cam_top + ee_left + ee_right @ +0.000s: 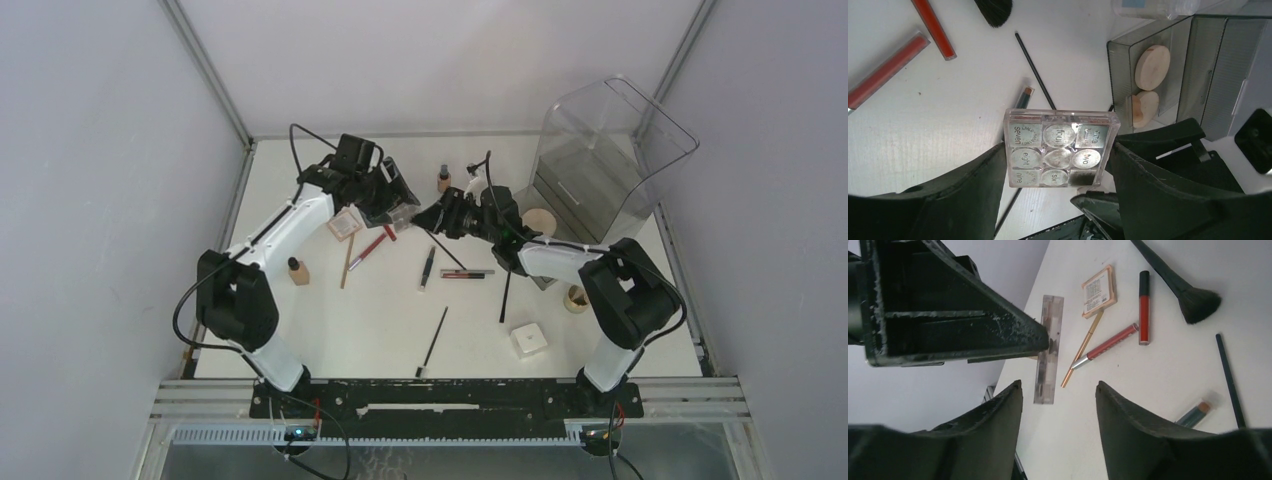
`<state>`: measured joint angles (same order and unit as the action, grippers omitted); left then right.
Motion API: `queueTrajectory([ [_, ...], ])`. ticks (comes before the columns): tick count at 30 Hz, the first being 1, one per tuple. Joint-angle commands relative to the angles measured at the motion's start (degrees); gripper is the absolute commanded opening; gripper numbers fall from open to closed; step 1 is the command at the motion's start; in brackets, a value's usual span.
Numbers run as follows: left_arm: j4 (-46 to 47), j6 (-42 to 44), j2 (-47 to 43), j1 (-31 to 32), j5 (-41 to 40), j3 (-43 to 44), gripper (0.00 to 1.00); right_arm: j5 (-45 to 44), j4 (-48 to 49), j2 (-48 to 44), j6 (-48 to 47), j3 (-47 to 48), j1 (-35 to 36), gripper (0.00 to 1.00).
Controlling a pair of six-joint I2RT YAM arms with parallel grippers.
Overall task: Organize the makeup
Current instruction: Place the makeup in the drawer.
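The left gripper [1058, 150] is clenched on a clear square compact [1063, 135], held above the table [480, 350] toward its far edge. The right gripper [1058, 387] faces it, jaws apart and grasping nothing. Two round puffs [1152, 67] sit in a compartment of the clear bin [610, 150] at the far right corner. The sorting looks barely started: brushes [432, 340], red lip sticks [372, 245], a tan bottle [297, 270] by the left edge and the white box [529, 340] toward the near edge lie loose.
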<state>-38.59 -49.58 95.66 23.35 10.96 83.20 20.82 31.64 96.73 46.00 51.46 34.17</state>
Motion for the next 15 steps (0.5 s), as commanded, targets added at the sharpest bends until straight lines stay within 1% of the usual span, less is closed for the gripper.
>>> queueTrajectory([
  [1,1.9,-0.6,-3.8,0.4,1.4,-1.8,0.77,3.8,4.7,2.6,0.6,4.2,-0.1,0.57],
  [5,2.0,-0.6,-4.2,0.4,1.6,-2.7,0.77,5.7,5.8,4.2,0.6,5.2,-0.3,0.38],
  [7,2.2,-0.6,-4.6,0.4,1.6,-3.2,0.77,5.7,6.2,4.0,0.3,5.2,-0.3,0.34],
  [10,2.7,-0.6,-5.0,0.4,1.8,-3.9,0.78,5.5,6.0,3.4,-0.1,5.2,-0.6,0.17],
  [11,2.9,-0.5,-5.1,0.4,1.9,-4.0,0.81,5.8,5.7,3.0,-0.3,5.1,-0.7,0.06],
  [12,2.8,-0.3,-5.2,0.4,1.9,-3.8,0.86,5.9,4.8,2.5,-0.7,5.2,-0.9,0.00],
  [14,2.0,0.1,-5.4,0.3,1.0,-3.2,0.98,5.5,1.0,1.1,-1.7,5.2,-1.2,0.00],
  [15,1.6,0.6,-5.6,0.4,0.5,-2.7,1.00,5.0,-1.8,0.0,-3.0,5.1,-1.3,0.00],
])
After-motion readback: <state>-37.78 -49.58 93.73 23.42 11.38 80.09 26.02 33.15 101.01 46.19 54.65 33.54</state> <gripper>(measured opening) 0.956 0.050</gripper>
